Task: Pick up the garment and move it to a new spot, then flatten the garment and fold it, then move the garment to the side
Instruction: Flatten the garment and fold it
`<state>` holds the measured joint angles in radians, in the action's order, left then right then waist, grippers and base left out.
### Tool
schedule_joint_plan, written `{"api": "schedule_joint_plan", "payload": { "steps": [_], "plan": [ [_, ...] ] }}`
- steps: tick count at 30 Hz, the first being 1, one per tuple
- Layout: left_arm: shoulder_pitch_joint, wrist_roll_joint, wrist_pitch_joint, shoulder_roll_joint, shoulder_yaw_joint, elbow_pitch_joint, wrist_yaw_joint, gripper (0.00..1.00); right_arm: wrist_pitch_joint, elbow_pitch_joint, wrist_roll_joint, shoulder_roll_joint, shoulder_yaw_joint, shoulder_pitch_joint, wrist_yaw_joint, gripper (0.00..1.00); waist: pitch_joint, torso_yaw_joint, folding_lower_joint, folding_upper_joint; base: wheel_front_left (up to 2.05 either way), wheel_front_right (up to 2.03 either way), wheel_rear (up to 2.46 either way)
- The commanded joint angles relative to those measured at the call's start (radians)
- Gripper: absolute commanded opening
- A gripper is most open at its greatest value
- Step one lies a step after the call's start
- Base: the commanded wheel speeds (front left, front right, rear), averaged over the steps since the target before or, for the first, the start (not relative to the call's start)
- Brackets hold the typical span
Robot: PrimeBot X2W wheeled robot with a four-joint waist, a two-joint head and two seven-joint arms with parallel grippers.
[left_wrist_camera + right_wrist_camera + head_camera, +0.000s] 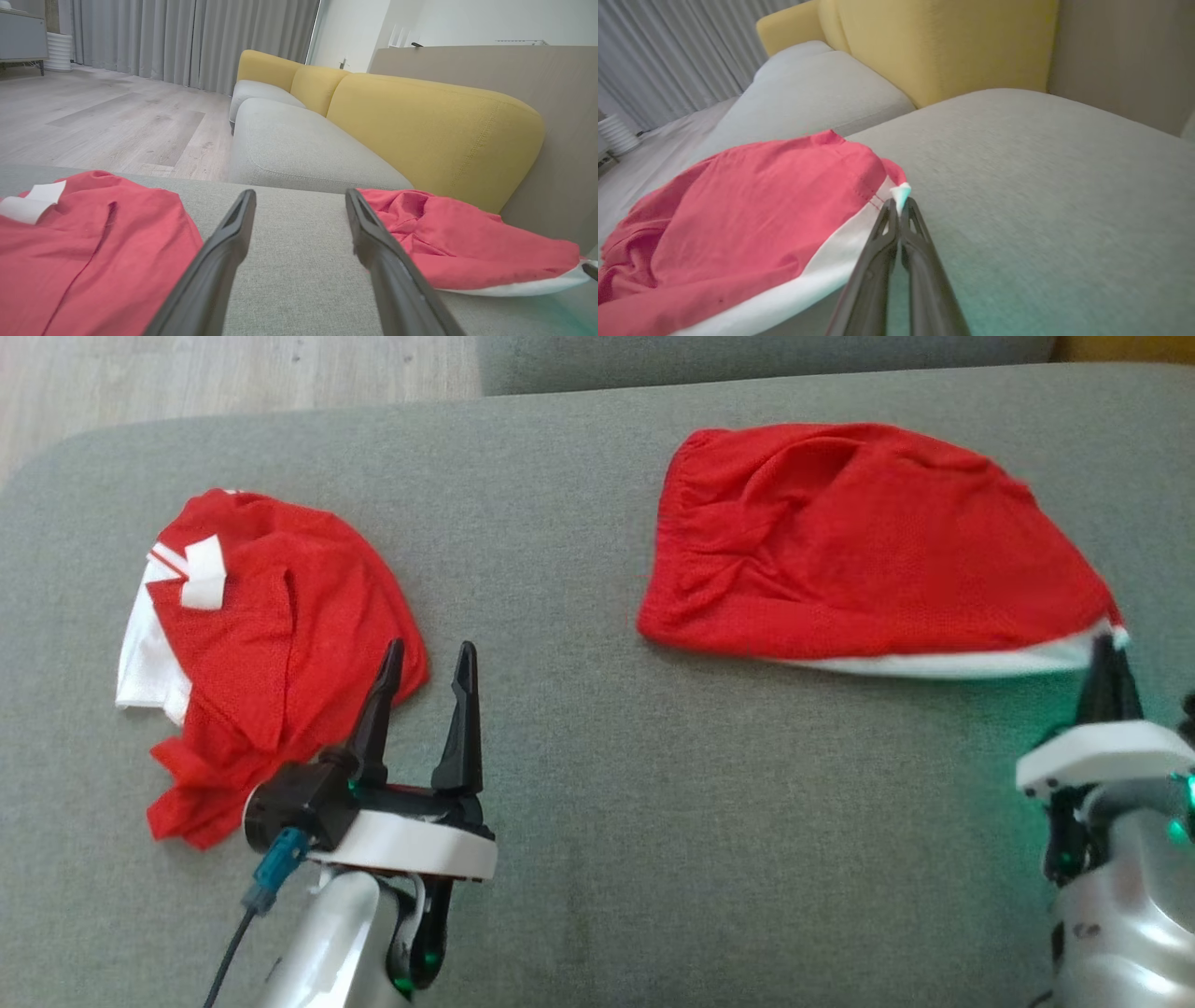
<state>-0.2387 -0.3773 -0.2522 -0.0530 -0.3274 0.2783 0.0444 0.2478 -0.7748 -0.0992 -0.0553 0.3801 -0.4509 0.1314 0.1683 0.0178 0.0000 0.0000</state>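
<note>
On a grey fabric sofa cushion [579, 784] backed by yellow upholstery [420, 126], a red mesh garment with a white hem [868, 541] lies at the upper right of the head view. The right gripper [1106, 658] has its fingers closed, pinching the garment's white lower-right corner. At lower left, the left gripper [428, 663] hovers, fingers spread wide, at the edge of a crumpled red-and-white shirt [280, 653].

A home living room; a sofa [317, 91] with yellow backrests [434, 130] and grey seat cushions [299, 154] runs across the middle of the left wrist view; floor-length grey curtains [187, 42] hang at the upper left over pale wood-plank flooring [93, 121]; a grey cabinet [21, 32] stands at the far upper-left corner.
</note>
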Motion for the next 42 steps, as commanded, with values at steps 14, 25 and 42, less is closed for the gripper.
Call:
{"api": "schedule_joint_plan", "payload": {
  "steps": [14,25,42],
  "plan": [
    [-0.003,-0.002,-0.010,-0.013,0.019,-0.021,-0.002,1.00,0.014,0.275,-0.007,0.005,-0.285,0.059,-0.001,1.00,-0.038,0.015,0.0000,0.0000,0.00,0.00,0.00],
    [-0.008,-0.006,-0.008,-0.012,0.004,-0.033,-0.004,1.00,0.007,0.435,0.020,0.005,-0.542,0.193,-0.001,1.00,-0.009,0.068,0.0000,0.0000,0.00,0.00,0.00],
    [-0.055,-0.025,-0.008,-0.004,-0.040,-0.013,0.000,1.00,-0.104,0.094,0.194,0.005,-0.642,-0.023,-0.001,1.00,0.086,0.195,0.0000,0.0000,0.00,0.00,0.00]
  ]
}}
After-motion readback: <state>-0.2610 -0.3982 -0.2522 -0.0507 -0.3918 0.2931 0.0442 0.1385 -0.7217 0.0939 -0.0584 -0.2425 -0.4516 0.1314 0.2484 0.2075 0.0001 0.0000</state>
